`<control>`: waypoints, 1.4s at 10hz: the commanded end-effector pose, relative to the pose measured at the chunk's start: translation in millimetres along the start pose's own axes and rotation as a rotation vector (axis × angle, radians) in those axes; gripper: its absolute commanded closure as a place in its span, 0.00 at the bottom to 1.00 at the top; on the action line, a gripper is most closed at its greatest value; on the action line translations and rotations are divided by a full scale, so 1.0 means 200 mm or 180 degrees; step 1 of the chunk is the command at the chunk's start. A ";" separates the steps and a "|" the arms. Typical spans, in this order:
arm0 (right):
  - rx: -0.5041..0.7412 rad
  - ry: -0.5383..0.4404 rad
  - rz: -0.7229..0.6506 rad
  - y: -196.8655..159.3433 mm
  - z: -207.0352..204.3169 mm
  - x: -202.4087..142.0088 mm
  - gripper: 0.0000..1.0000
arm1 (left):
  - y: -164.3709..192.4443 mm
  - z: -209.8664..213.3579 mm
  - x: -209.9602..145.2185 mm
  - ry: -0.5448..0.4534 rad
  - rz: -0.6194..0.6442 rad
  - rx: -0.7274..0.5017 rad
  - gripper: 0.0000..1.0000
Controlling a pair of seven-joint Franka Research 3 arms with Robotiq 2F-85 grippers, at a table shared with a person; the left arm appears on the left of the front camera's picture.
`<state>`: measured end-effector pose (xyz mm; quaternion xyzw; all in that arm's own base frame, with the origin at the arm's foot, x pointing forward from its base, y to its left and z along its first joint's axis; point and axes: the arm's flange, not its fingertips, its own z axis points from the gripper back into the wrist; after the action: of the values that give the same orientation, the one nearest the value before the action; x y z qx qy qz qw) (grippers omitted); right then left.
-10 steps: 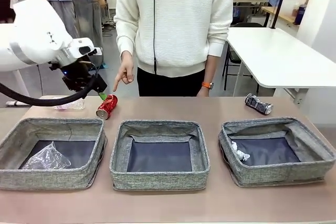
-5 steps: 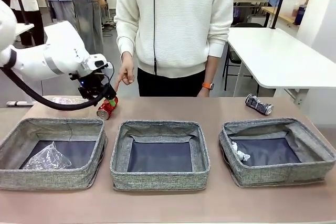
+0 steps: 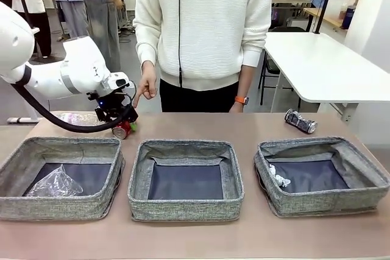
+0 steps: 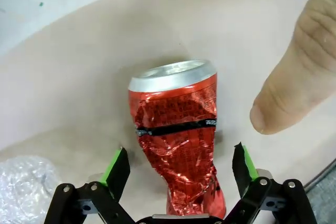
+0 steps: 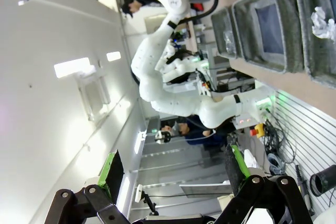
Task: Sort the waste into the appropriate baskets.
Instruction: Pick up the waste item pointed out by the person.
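The crushed red can [image 4: 176, 114] lies near the far left corner of the table [image 3: 201, 123]. It is light, thin and bendy, so it is best held across its middle. The left hand [image 4: 180, 158] is open, with one finger on each side of the can, not touching it. The right hand [image 5: 173, 156] is open and empty.

My left arm [image 3: 61, 78] stretches forward, left gripper [image 4: 181, 157] angled downward, jaws spread wide; my right gripper [image 5: 173, 161] stands equally wide, gripping nothing.

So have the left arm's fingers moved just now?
Yes: the left fingers came down around the crushed red can, closer to the left basket's rim.
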<state>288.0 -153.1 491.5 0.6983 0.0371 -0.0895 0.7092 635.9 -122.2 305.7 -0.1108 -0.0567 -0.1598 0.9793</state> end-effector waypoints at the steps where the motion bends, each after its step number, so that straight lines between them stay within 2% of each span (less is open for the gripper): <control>1: 0.0036 -0.0001 -0.0027 0.03 0.00 -0.01 0.00 | -0.02 -0.01 0.02 0.0037 0.0080 0.0055 0.06; 2: 0.0036 -0.0001 -0.0027 0.03 0.00 -0.01 0.00 | -0.03 -0.01 0.01 0.0064 0.0061 0.0110 0.60; 3: 0.0036 -0.0001 -0.0027 0.03 0.00 -0.01 0.00 | -0.05 0.00 0.01 0.0045 0.0044 0.0171 0.66; 4: 0.0036 -0.0001 -0.0027 0.03 0.00 -0.01 0.00 | -0.07 0.00 0.00 0.0025 0.0020 0.0208 1.00; 6: 0.0036 -0.0001 -0.0027 0.03 0.00 -0.01 0.00 | -0.09 0.02 0.00 -0.0001 0.0031 0.0313 1.00; 7: 0.0036 -0.0001 -0.0027 0.03 0.00 -0.01 0.00 | -0.10 0.02 -0.01 -0.0003 0.0039 0.0306 0.85; 8: 0.0036 -0.0001 -0.0027 0.03 0.00 -0.01 0.00 | -0.10 0.03 -0.02 -0.0012 0.0049 0.0300 0.95; 9: 0.0036 -0.0001 -0.0027 0.03 0.00 -0.01 0.00 | -0.11 0.04 -0.03 -0.0010 0.0061 0.0317 1.00; 12: 0.0036 -0.0001 -0.0027 0.03 0.00 -0.01 0.00 | -0.12 0.11 -0.06 -0.0062 0.0175 0.0330 1.00; 14: 0.0036 -0.0001 -0.0027 0.03 0.00 -0.01 0.00 | -0.13 0.25 -0.13 0.0009 0.0381 0.0250 1.00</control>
<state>288.0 -153.1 491.4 0.6983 0.0371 -0.0895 0.7092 618.0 -132.2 339.8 -0.0757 -0.0652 -0.1256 0.9870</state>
